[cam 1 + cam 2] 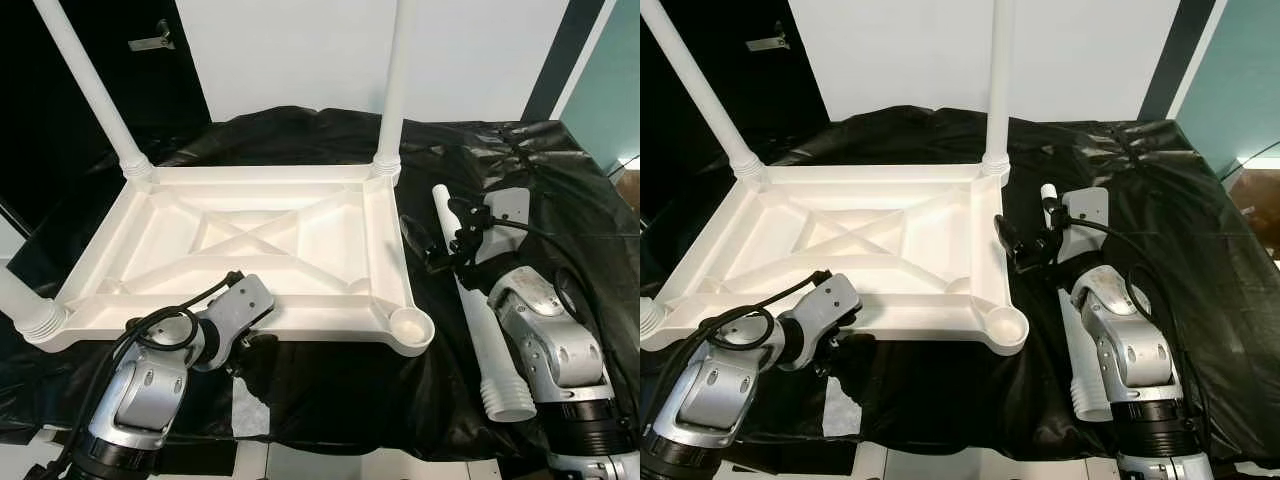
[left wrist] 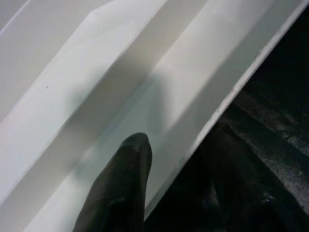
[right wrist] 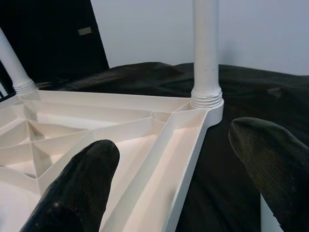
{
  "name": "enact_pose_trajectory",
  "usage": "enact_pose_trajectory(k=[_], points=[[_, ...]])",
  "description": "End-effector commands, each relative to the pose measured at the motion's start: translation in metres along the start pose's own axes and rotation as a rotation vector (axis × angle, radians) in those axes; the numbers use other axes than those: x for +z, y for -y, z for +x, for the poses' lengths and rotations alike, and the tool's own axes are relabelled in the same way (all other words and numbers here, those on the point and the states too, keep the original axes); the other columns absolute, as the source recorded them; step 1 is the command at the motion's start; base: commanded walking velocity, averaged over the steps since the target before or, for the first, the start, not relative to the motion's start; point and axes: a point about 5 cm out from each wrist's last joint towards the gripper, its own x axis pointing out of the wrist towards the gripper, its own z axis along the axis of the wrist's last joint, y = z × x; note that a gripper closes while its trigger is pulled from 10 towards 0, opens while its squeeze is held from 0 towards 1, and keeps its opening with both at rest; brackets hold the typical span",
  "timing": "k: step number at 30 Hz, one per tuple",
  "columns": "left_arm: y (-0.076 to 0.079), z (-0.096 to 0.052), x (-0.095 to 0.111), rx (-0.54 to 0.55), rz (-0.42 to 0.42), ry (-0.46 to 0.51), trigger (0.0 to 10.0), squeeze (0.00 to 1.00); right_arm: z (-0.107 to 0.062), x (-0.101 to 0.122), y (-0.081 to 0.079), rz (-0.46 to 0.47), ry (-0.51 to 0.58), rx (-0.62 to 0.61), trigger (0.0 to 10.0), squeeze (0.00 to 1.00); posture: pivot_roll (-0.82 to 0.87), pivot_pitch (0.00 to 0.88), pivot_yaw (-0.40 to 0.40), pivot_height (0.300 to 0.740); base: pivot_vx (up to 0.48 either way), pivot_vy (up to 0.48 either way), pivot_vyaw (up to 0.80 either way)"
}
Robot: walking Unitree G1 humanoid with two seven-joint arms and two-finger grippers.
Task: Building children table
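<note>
An upturned white plastic tabletop [image 1: 250,250] lies on a black sheet [image 1: 560,180], the left gripper [image 1: 262,342] open astride its stiff, light rim, the right gripper [image 1: 432,240] open over the loose leg [image 1: 478,320].

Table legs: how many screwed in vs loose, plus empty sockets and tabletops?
Legs screwed into tabletop: 3 (far left, far right, near left)
Loose leg on the black sheet: 1
Empty corner socket: 1
Tabletop: 1
Total: 6
</note>
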Motion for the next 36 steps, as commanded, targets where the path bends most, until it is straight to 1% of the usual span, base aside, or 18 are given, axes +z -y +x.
enact_pose_trajectory(k=[1, 7, 11, 14, 18, 19, 20, 21, 23, 24, 25, 26, 27, 28, 30, 31, 35, 36], points=[[-0.011, -0.003, -0.022, 0.108, -0.106, -0.108, 0.0, 0.0, 0.001, -0.001, 0.003, -0.007, -0.002, -0.01, 10.0, 0.0, 0.02, 0.057, 0.015, 0.74, 0.0, 0.0, 0.0], [-0.02, -0.009, -0.022, 0.166, -0.14, -0.128, 0.0, 0.0, 0.001, -0.001, 0.002, -0.004, -0.001, -0.008, 10.0, 0.0, 0.03, 0.058, 0.02, 0.74, 0.0, 0.0, 0.0], [-0.029, -0.017, -0.032, 0.235, -0.168, -0.159, 0.0, 0.0, 0.0, -0.001, 0.002, 0.002, 0.001, -0.014, 10.0, 0.0, 0.03, 0.059, 0.017, 0.74, 0.0, 0.0, 0.0], [-0.029, -0.027, -0.042, 0.27, -0.198, -0.186, 0.0, 0.0, 0.001, -0.004, 0.003, 0.014, -0.007, -0.019, 10.0, 0.0, 0.05, 0.06, 0.001, 0.74, 0.0, 0.0, 0.0], [-0.027, -0.029, -0.045, 0.279, -0.202, -0.194, 0.0, 0.0, 0.001, -0.005, 0.003, 0.019, -0.011, -0.02, 10.0, 0.0, 0.05, 0.06, -0.003, 0.74, 0.0, 0.0, 0.0], [-0.021, -0.031, -0.043, 0.26, -0.208, -0.184, 0.0, 0.0, 0.002, -0.006, 0.003, 0.023, -0.014, -0.025, 10.0, 0.0, 0.06, 0.066, -0.012, 0.74, 0.0, 0.0, 0.0], [-0.021, -0.031, -0.043, 0.26, -0.208, -0.184, 0.0, 0.0, 0.002, -0.006, 0.003, 0.023, -0.014, -0.025, 10.0, 0.0, 0.06, 0.066, -0.012, 0.74, 0.0, 0.0, 0.0], [-0.011, -0.032, -0.04, 0.232, -0.212, -0.171, 0.0, 0.0, 0.004, -0.007, 0.003, 0.025, -0.016, -0.024, 10.0, 0.0, 0.06, 0.071, -0.015, 0.74, 0.0, 0.0, 0.0], [0.0, -0.033, -0.036, 0.2, -0.218, -0.156, 0.0, 0.0, 0.005, -0.007, 0.003, 0.026, -0.018, -0.023, 10.0, 0.0, 0.06, 0.072, -0.015, 0.74, 0.0, 0.0, 0.0], [0.009, -0.034, -0.033, 0.187, -0.227, -0.147, 0.0, 0.0, 0.005, -0.007, 0.002, 0.028, -0.018, -0.023, 10.0, 0.0, 0.06, 0.078, -0.014, 0.74, 0.0, 0.0, 0.0], [0.009, -0.034, -0.033, 0.187, -0.227, -0.147, 0.0, 0.0, 0.005, -0.007, 0.002, 0.028, -0.018, -0.023, 10.0, 0.0, 0.06, 0.078, -0.014, 0.74, 0.0, 0.0, 0.0], [0.015, -0.034, -0.032, 0.18, -0.235, -0.142, 0.0, 0.0, 0.004, -0.007, 0.002, 0.029, -0.018, -0.023, 10.0, 0.0, 0.06, 0.078, -0.013, 0.74, 0.0, 0.0, 0.0], [0.015, -0.034, -0.032, 0.18, -0.235, -0.142, 0.0, 0.0, 0.004, -0.007, 0.002, 0.029, -0.018, -0.023, 10.0, 0.0, 0.06, 0.078, -0.013, 0.74, 0.0, 0.0, 0.0], [0.022, -0.034, -0.028, 0.168, -0.245, -0.125, 0.0, 0.0, 0.004, -0.007, 0.003, 0.03, -0.02, -0.024, 10.0, 0.0, 0.06, 0.08, -0.013, 0.74, 0.0, 0.0, 0.0], [0.035, -0.036, -0.021, 0.134, -0.23, -0.099, 0.0, 0.0, 0.002, -0.008, 0.004, 0.031, -0.023, -0.03, 10.0, 0.0, 0.07, 0.081, -0.013, 0.74, 0.0, 0.0, 0.0], [0.039, -0.035, -0.015, 0.115, -0.24, -0.071, 0.0, 0.0, 0.002, -0.009, 0.005, 0.033, -0.025, -0.035, 10.0, 0.0, 0.07, 0.08, -0.016, 0.74, 0.0, 0.0, 0.0], [0.044, -0.033, -0.008, 0.095, -0.239, -0.041, 0.0, 0.0, 0.002, -0.01, 0.006, 0.035, -0.029, -0.04, 10.0, 0.0, 0.07, 0.077, -0.017, 0.74, 0.0, 0.0, 0.0], [0.044, -0.027, -0.006, 0.086, -0.224, -0.037, 0.0, 0.0, 0.003, -0.011, 0.005, 0.039, -0.03, -0.041, 10.0, 0.0, 0.07, 0.076, -0.018, 0.74, 0.0, 0.0, 0.0]])
